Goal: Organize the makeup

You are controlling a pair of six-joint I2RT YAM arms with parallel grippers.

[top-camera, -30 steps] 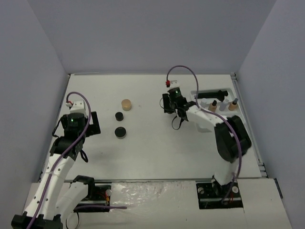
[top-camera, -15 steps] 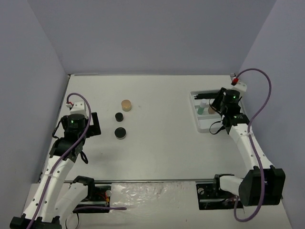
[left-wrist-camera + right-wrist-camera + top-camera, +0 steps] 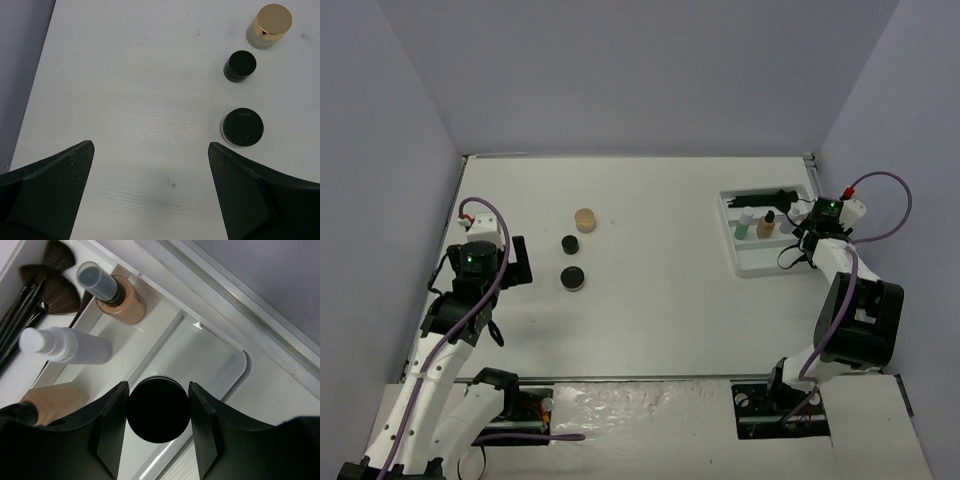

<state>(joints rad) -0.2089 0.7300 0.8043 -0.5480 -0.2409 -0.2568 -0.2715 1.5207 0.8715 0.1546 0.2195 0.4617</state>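
My right fingers (image 3: 111, 425) are partly closed on a round black jar (image 3: 158, 412), one finger pressed to each side of it. They hold it over a bare compartment at a rounded corner of the white tray (image 3: 235, 357). I'd say that slot suits the jar because the rest of the tray is taken. The brushes (image 3: 42, 287) lie bunched along one edge strip, and a tan bottle (image 3: 122, 297), a clear bottle (image 3: 67, 346) and a second tan bottle (image 3: 50, 397) fill the row beside the slot. From the wrist camera I cannot tell whether the jar touches the tray floor or hangs just above it, so I judge the placing unfinished. From overhead, a green bottle (image 3: 743, 229) stands in the tray too, on the side away from my right fingers.

My left fingers (image 3: 50, 195) are spread as wide as they go and hold nothing. They hover over bare desk (image 3: 125, 75), well apart from the tray, off to its left. Three jars wait between them and the tray, in a loose line and not touching: a tan jar (image 3: 270, 25) with a gold lid, a small black jar (image 3: 240, 65) and a larger black jar (image 3: 242, 127). That wide gap suits the next pick, I think, and the larger black jar is the closest.
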